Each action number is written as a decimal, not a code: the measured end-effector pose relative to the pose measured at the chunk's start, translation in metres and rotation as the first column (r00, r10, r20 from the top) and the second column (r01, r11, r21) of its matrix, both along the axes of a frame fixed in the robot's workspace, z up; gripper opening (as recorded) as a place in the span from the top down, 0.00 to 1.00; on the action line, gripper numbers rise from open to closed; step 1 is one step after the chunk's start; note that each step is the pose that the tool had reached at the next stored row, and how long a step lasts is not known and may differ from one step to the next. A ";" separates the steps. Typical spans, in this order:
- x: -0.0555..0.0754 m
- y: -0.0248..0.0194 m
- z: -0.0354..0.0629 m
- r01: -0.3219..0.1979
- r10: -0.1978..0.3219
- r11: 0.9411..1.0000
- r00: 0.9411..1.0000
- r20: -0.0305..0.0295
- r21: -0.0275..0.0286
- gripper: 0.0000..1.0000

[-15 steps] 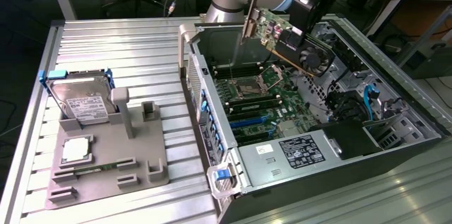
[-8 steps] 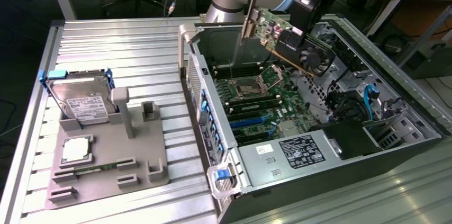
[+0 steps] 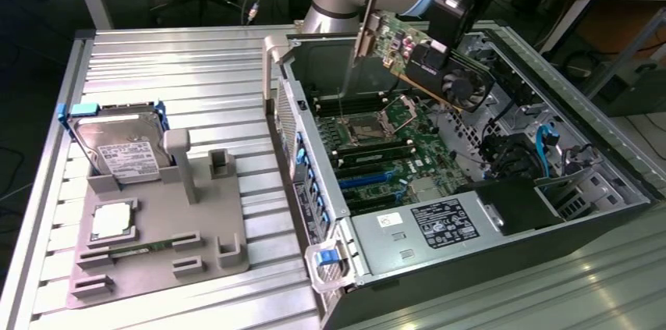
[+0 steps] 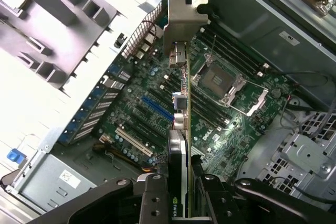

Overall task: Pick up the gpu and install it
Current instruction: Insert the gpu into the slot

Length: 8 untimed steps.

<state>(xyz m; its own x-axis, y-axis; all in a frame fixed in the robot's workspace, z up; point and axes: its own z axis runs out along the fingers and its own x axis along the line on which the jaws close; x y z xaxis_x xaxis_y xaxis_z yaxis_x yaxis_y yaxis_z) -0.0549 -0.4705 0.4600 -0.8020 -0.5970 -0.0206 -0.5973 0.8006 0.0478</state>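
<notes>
We see the graphics card [image 3: 426, 65] up in the air inside the open computer case [image 3: 479, 291], above the motherboard [image 3: 401, 166] and not seated in any slot. The jaws are clenched on it. In the wrist view the two fingers [image 4: 152, 200] press its two faces from either side, close to the fan end.

The case lies on its side on the tabletop [image 3: 167, 57] with the open side up, and we judge that this lets the arm reach the motherboard from above. The graphics card stands on its edge, not flat, which we take as a way to keep its connector edge turned down toward the slots, among them the blue slot [image 4: 157, 109].

Its long axis runs from the metal bracket [image 3: 364, 33], at the exterior view's left by the rear wall of the case, to the round fan [image 3: 465, 84] toward the exterior view's right. It slopes a little and is not level with the motherboard. The wrist view looks along the upper edge of the graphics card [image 4: 181, 108] to the bracket [image 4: 184, 19] at the far end. We judge that the bracket points to the rear wall because that is where it must fasten.

A hard drive [image 3: 123, 150] stands in a gray holder [image 3: 208, 236], well apart from the case.
</notes>
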 end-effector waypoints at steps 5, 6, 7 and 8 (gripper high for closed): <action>0.000 0.0000 0.0000 -0.019 0.019 1.000 1.000 0.000 0.000 0.73; 0.000 0.0000 0.0000 -0.024 0.024 1.000 1.000 0.000 0.000 0.73; 0.000 0.0000 0.0000 -0.031 0.031 1.000 1.000 0.000 0.000 0.73; 0.000 0.0000 0.0000 -0.037 0.037 0.999 0.999 0.000 0.000 0.73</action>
<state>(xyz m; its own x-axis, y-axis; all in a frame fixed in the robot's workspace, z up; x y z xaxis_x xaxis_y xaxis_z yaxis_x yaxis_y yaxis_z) -0.0549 -0.4705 0.4600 -0.7796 -0.6259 -0.0206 -0.6261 0.7783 0.0477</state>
